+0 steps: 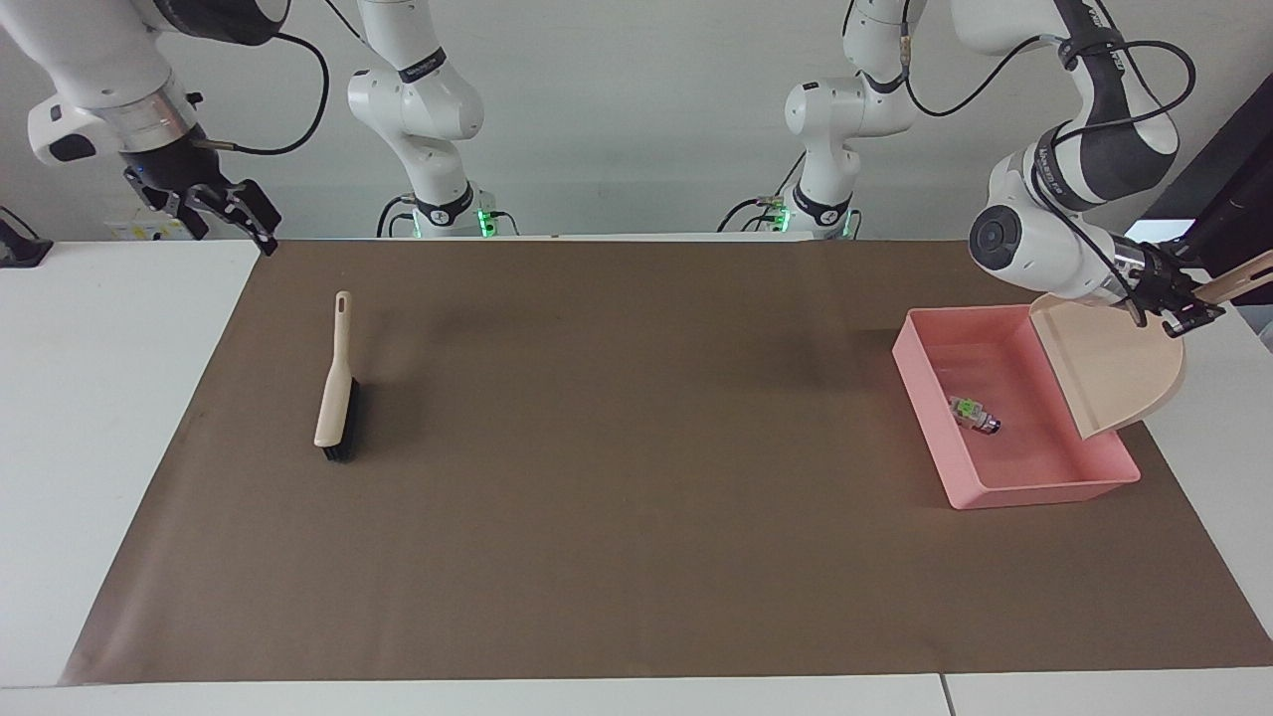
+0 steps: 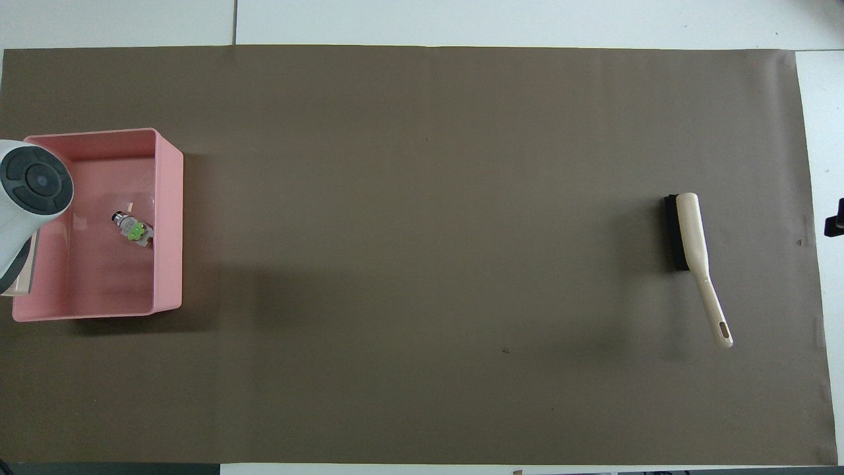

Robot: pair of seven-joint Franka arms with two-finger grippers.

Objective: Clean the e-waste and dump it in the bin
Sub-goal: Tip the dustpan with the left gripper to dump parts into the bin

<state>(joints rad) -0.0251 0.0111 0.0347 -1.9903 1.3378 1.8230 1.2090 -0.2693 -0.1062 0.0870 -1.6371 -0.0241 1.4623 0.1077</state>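
**Scraps in the pink tray, dustpan tipped over its edge**

A brown paper mat (image 1: 636,477) covers most of the white table (image 1: 99,447). At the left arm's end of the mat sits the bin, a shallow rectangular pink plastic tray (image 1: 930,418) with sloping walls. Over the edge of the tray that lies toward that end of the table hangs a beige plastic dustpan (image 1: 1119,368), tipped steeply so its mouth points down into the tray; nothing shows on its inner face. The left gripper (image 1: 1179,303) is clamped on the dustpan's pale wooden handle (image 1: 1238,275), fingers tight around it, up in the air over the tray's edge and the table beside it. In the overhead view only the left arm's wrist covers that side of the tray.

Toward the right arm's end of the mat a hand brush (image 1: 336,393) with a cream handle and black bristles lies flat, handle pointing toward the robots. The right gripper (image 1: 239,214) hangs well above the mat's edge at that end, holding nothing, jaws spread wide, well apart from the brush.

The e-waste (image 1: 973,415), a tiny cluster of electronic scraps with green and white showing and a dark end, lies on the tray's floor, below and to the side of the left gripper, close to the tray wall that faces the middle of the table.
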